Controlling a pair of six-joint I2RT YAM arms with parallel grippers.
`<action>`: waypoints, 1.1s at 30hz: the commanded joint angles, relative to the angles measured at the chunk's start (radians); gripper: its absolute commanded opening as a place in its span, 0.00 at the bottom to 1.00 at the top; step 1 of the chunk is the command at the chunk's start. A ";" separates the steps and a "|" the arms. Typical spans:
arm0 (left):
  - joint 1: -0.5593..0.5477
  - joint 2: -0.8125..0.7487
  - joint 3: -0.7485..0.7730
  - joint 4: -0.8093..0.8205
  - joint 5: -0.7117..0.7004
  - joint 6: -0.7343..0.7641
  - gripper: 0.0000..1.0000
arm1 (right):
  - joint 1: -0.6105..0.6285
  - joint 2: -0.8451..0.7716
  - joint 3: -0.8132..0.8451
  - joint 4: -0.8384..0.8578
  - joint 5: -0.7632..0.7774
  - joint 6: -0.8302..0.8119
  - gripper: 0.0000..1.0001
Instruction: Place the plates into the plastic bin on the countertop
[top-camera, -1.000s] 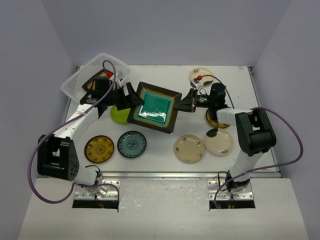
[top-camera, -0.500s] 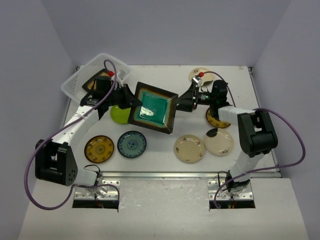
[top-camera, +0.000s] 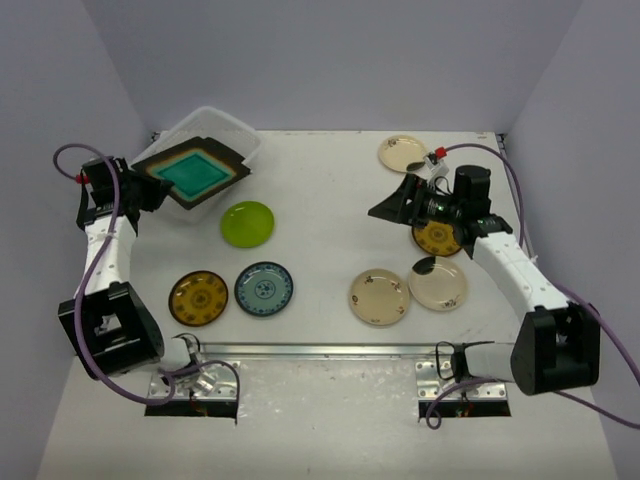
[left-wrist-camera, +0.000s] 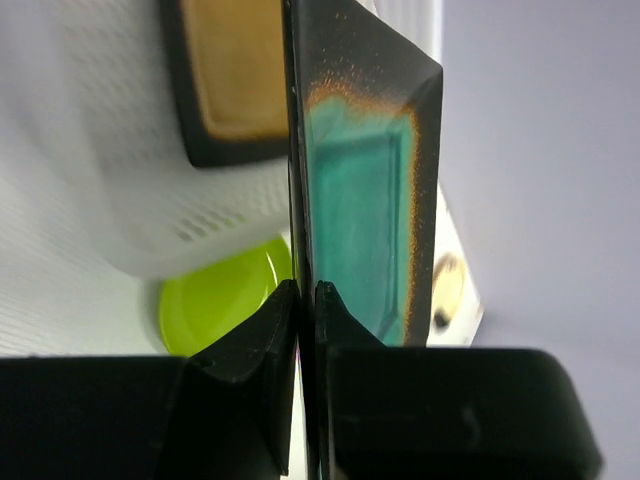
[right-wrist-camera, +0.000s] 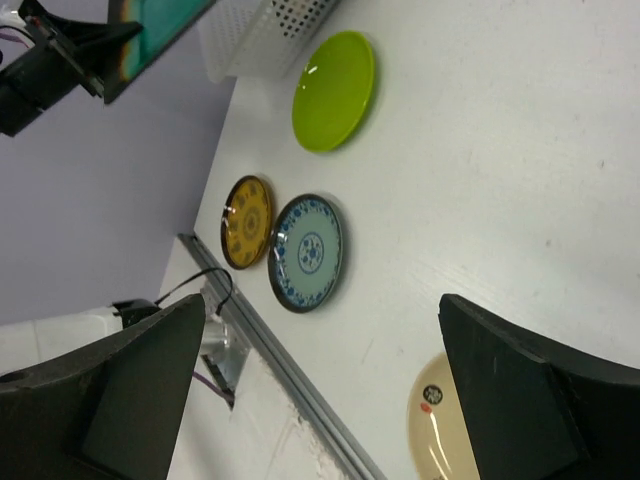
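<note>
Four round plates lie in a row nearest you, just behind the metal rail (top-camera: 330, 349) of the countertop (top-camera: 320, 190): from left to right a mustard-patterned plate (top-camera: 199, 297), a blue-patterned plate (top-camera: 264, 288), a left cream plate (top-camera: 379, 297) and a right cream plate (top-camera: 438, 284). The left cream plate carries a small dark round mark with a red speck beside it, too small for you to read. Farther back on the right, a second mustard plate (top-camera: 437, 238) is partly hidden under your right arm, whose right gripper (top-camera: 392, 203) hangs above the table with its fingers spread wide and nothing between them. Left of centre lies the lime green plate (top-camera: 248, 223), glossy and plain. At the far left stands the plastic bin (top-camera: 238, 128), translucent white with perforated sides. An amber square plate (left-wrist-camera: 230, 70) with a dark rim lies inside it. Over the bin sits the teal square plate (top-camera: 195, 172), dark-rimmed with an orange-speckled border, its right corner jutting past the bin's rim. Your left gripper (top-camera: 150, 190) pinches this plate's left edge tight. You cannot tell whether it touches the rim. At the far right lies a third cream plate (top-camera: 402, 153).
</note>
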 joint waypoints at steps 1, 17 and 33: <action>0.061 0.013 0.091 0.250 -0.101 -0.238 0.00 | 0.003 -0.145 -0.109 -0.033 0.058 -0.056 0.99; -0.002 0.307 0.255 0.456 -0.245 -0.318 0.00 | 0.003 -0.364 -0.266 -0.005 -0.054 -0.021 0.99; -0.072 0.434 0.241 0.477 -0.277 -0.339 0.00 | 0.003 -0.429 -0.289 -0.028 -0.068 -0.031 0.99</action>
